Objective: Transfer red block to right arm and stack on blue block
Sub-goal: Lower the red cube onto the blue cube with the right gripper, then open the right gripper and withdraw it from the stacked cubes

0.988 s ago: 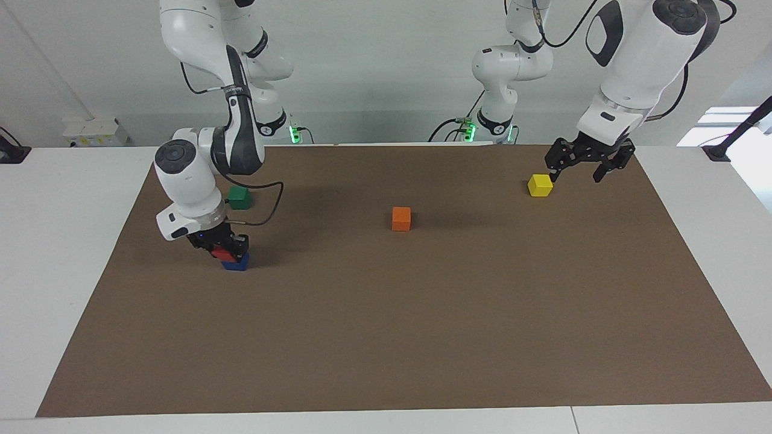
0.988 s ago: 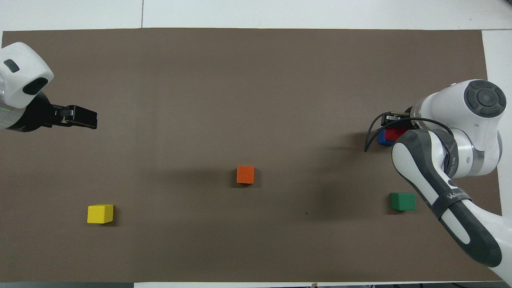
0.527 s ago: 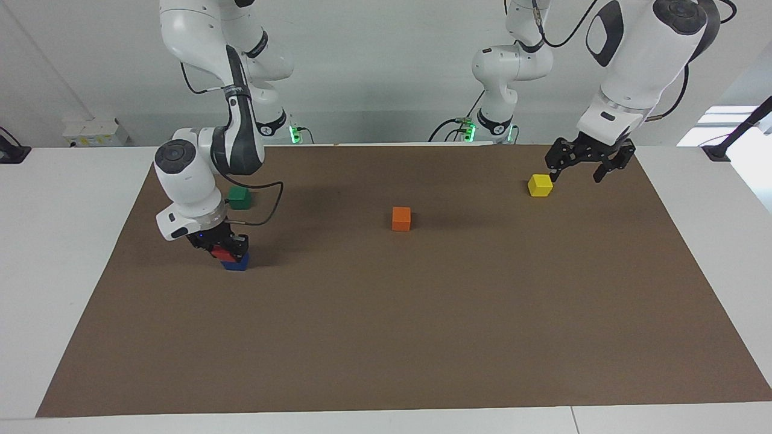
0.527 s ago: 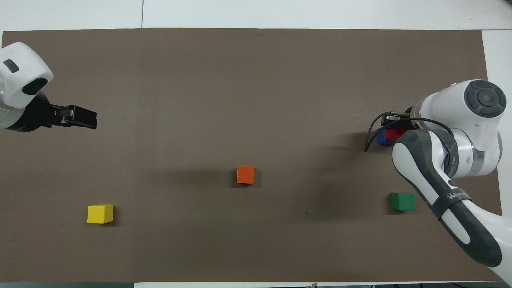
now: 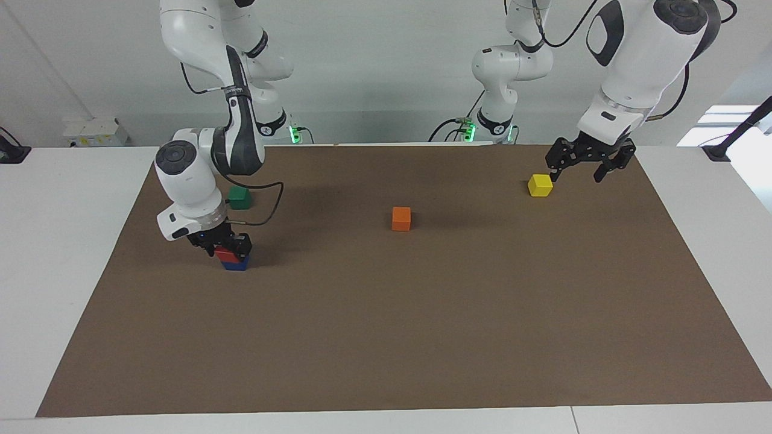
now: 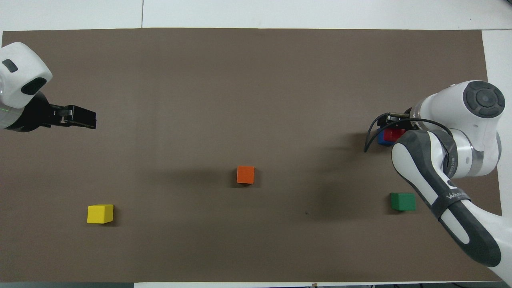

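The red block (image 5: 228, 255) sits on top of the blue block (image 5: 237, 264) on the brown mat, toward the right arm's end of the table. My right gripper (image 5: 227, 245) is just above the red block, its fingers open on either side of the block's top. In the overhead view the right arm's wrist covers part of the red block (image 6: 394, 135) and the blue block (image 6: 381, 138). My left gripper (image 5: 582, 167) is open and empty, in the air beside the yellow block (image 5: 540, 185); it also shows in the overhead view (image 6: 82, 118).
A green block (image 5: 239, 197) lies nearer to the robots than the stack, close to the right arm's forearm. An orange block (image 5: 401, 218) lies mid-mat. The brown mat (image 5: 422, 337) covers most of the white table.
My right gripper has opened wider around the red block, which stays on the blue block. My left arm has barely moved.
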